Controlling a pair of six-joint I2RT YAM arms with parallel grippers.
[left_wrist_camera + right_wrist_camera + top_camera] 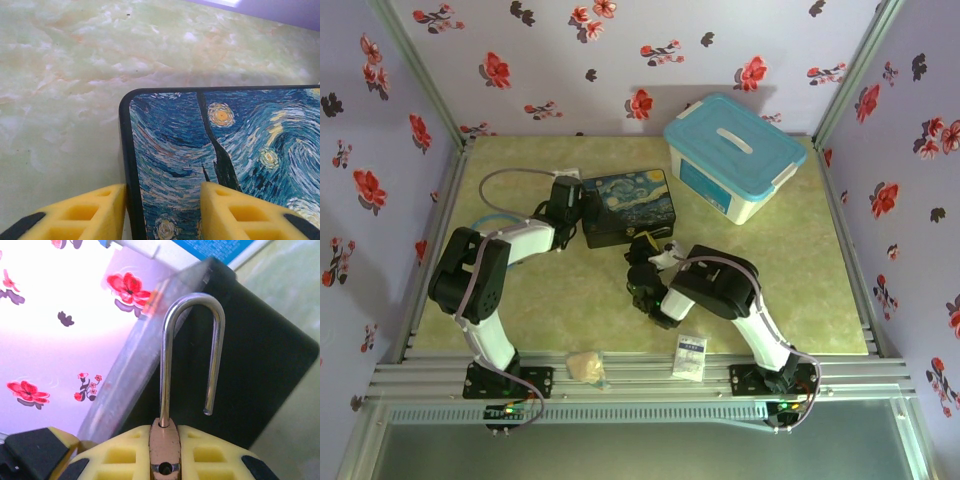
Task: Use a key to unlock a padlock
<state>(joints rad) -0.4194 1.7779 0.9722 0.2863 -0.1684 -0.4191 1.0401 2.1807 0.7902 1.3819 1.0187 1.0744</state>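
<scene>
Clamping the padlock [164,446] by its small brass-toned body, the right gripper [164,432] has its yellow fingers [122,455] closed flat against both sides of the lock. The body sits squarely in the middle of the jaws, and only its narrow top face shows between them. The thin silver shackle [192,335] stands straight up out of the jaws and beyond the fingertips. One leg is seated in the body, while the shorter leg ends free in the air above the right-hand finger, so the lock is open. Just behind the shackle is a dark side wall of the painted tin box [250,135], with its glossy lid and the flowered wall [60,290] beyond. In the left wrist view, the left gripper [162,215] has its jaws spread apart across the tin's rounded corner. One yellow finger [85,217] is outside the black rim, right against it. The other is over the starry-night lid, and I cannot tell whether it presses down. The tin rests on the pale green marbled table [60,75], and a blue-lidded plastic tub [735,155] is near its far right corner.
</scene>
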